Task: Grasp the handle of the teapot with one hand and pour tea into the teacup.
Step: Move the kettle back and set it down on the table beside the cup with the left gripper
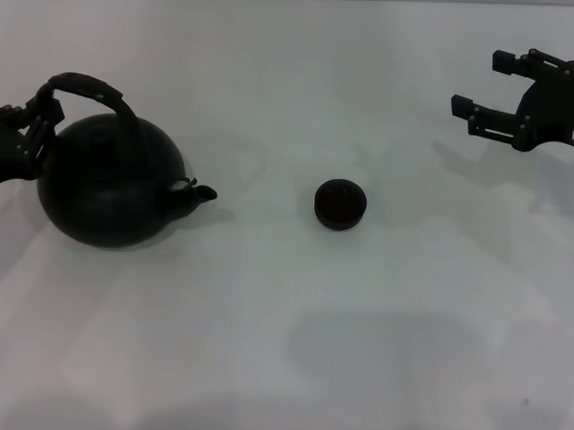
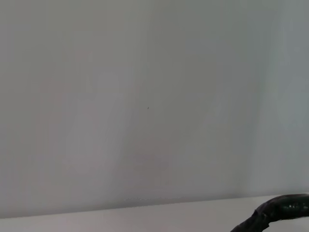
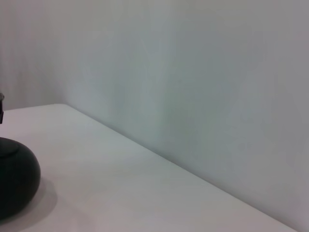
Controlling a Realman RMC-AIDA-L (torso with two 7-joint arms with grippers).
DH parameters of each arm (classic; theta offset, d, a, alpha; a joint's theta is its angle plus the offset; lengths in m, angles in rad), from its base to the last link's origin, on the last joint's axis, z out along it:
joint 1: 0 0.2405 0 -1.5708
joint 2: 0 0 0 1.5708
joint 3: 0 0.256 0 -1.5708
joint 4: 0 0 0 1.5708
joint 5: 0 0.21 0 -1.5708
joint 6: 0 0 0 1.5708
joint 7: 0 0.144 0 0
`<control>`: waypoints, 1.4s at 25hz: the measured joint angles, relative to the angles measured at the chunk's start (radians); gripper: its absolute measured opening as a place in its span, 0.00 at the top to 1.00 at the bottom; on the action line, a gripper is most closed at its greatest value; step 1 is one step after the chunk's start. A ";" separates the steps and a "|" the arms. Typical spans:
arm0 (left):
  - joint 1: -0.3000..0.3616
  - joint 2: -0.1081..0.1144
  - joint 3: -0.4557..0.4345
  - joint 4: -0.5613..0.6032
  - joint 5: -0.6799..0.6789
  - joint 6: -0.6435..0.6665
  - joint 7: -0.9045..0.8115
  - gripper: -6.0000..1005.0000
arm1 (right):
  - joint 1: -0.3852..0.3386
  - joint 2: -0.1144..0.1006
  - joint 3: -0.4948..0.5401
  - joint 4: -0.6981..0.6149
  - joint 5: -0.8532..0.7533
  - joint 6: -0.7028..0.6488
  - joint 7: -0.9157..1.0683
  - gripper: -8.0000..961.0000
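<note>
A plain white table (image 1: 290, 350) is carrying the large round black teapot (image 1: 111, 182), its spout aiming at the tiny dark handleless teacup (image 1: 341, 203) standing apart. The left gripper (image 1: 37, 125) is pinching the thick black arched handle (image 1: 87, 87) at its outer end, apparently about to let go. The right gripper (image 1: 486, 91) is idling far right, jaws spread.

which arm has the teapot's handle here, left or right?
Left. The left gripper is at the handle of the teapot, whose spout faces the teacup. The right gripper hangs open at the far right, away from both.
</note>
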 joint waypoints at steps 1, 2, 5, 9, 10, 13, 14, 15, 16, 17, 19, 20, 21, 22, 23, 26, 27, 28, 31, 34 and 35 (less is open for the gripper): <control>0.000 0.000 0.000 -0.003 -0.001 0.000 0.000 0.88 | 0.000 0.000 0.000 0.000 0.000 0.000 0.000 0.14; 0.000 0.000 0.000 -0.007 -0.001 0.001 0.000 0.88 | 0.000 -0.001 0.000 0.000 0.000 0.000 0.000 0.14; 0.000 0.000 0.000 -0.015 -0.001 0.001 0.000 0.88 | 0.000 -0.002 0.000 -0.001 0.000 0.001 -0.001 0.14; 0.000 0.000 0.000 -0.022 0.001 0.001 0.000 0.88 | 0.000 -0.002 0.001 -0.001 -0.004 0.003 -0.002 0.14; -0.001 0.000 0.000 -0.024 0.002 0.001 0.001 0.88 | 0.000 -0.002 0.001 -0.001 -0.007 0.003 -0.002 0.14; -0.001 0.000 0.000 -0.027 0.003 0.001 0.001 0.88 | 0.000 -0.001 0.002 -0.001 -0.009 0.004 -0.002 0.14; -0.002 0.000 0.000 -0.027 0.003 0.001 0.000 0.88 | 0.000 -0.001 0.001 -0.001 -0.009 0.004 -0.002 0.14; -0.002 0.000 0.000 -0.027 0.003 0.001 0.000 0.89 | 0.000 -0.001 0.001 -0.001 -0.010 0.004 -0.002 0.14; -0.002 0.000 0.000 -0.027 0.004 0.001 -0.001 0.89 | 0.000 -0.001 0.001 -0.001 -0.010 0.004 -0.002 0.14; -0.002 0.000 0.000 -0.027 0.004 0.001 -0.002 0.89 | 0.000 -0.001 0.001 -0.001 -0.010 0.004 -0.002 0.14; -0.002 0.000 0.000 -0.027 0.005 0.001 -0.003 0.89 | 0.000 -0.001 0.001 -0.001 -0.010 0.005 -0.002 0.14; -0.001 0.000 0.000 -0.026 0.005 0.001 -0.004 0.89 | 0.000 -0.001 0.002 -0.001 -0.010 0.005 -0.002 0.14; -0.001 0.000 0.000 -0.025 0.005 0.001 -0.005 0.89 | 0.000 -0.001 0.002 -0.001 -0.010 0.005 -0.003 0.14; -0.001 0.001 0.000 -0.025 0.004 0.001 -0.006 0.88 | 0.000 -0.001 0.002 -0.001 -0.010 0.005 -0.003 0.14; 0.000 0.001 0.000 -0.024 0.003 0.001 -0.006 0.88 | 0.000 -0.001 0.002 -0.001 -0.010 0.005 -0.003 0.14; 0.000 0.002 0.000 -0.019 0.002 0.000 -0.008 0.86 | 0.000 -0.001 0.002 -0.001 -0.011 0.005 -0.003 0.14; 0.000 0.002 0.000 -0.018 0.002 0.000 -0.008 0.86 | 0.000 0.000 0.002 -0.001 -0.011 0.005 -0.003 0.14; 0.000 0.002 0.000 -0.018 0.001 0.000 -0.008 0.85 | 0.000 0.000 0.002 -0.001 -0.011 0.005 -0.003 0.14; -0.002 0.002 0.000 -0.017 0.001 0.000 -0.008 0.83 | 0.000 0.001 0.002 -0.001 -0.011 0.003 -0.003 0.14; -0.006 0.003 0.000 -0.017 0.001 0.004 -0.009 0.81 | 0.000 0.001 0.002 -0.001 -0.011 0.001 -0.003 0.14; -0.007 0.003 0.000 -0.017 0.002 0.006 -0.009 0.80 | 0.000 0.001 0.002 -0.001 -0.011 0.001 -0.003 0.14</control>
